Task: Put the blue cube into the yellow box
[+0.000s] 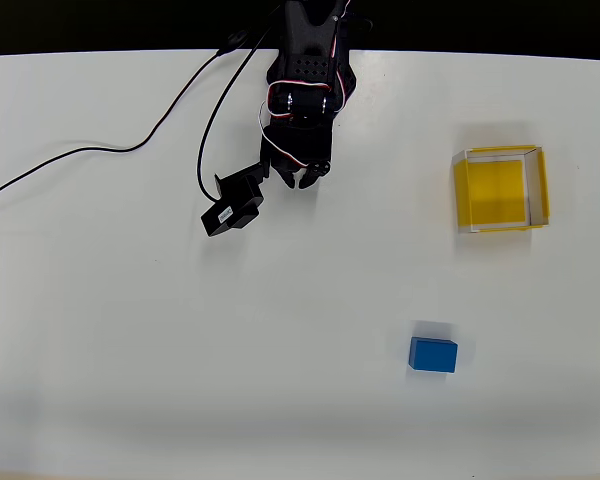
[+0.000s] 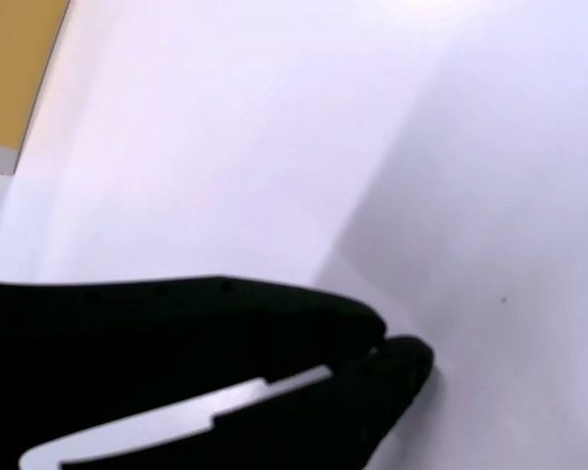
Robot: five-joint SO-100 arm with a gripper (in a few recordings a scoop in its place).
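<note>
I am viewing the gripper (image 1: 302, 178) from overhead near the top centre of the table (image 1: 130, 350). In the wrist view the gripper (image 2: 377, 345) is showing both black finger tips meeting with no gap between them, so I am reading the jaws as closed and holding nothing. The black camera module (image 1: 232, 207) is projecting from the wrist toward lower left in the overhead view, with its cable (image 1: 100, 150) trailing off to the left.

The arm (image 1: 305, 70) is sitting folded back close to its base at the table's far edge, the gripper pointing down the picture, with bare white surface beneath it. I cannot tell its height above the table.

The blue cube (image 1: 433, 354) is resting flat on the table at lower right, well apart from the gripper. The yellow box (image 1: 500, 189) is standing open-topped at upper right, empty, well apart from the cube.

Handling assessment: the cube is appearing rigid, plain and probably light, with smooth faces that may be slightly slippery. I am judging the best hold to be across two opposite side faces, at mid-height, with the fingers square to those faces. The cube is sitting almost aligned with the picture edges, so I am expecting little wrist rotation. The jaws need opening before descent.
</note>
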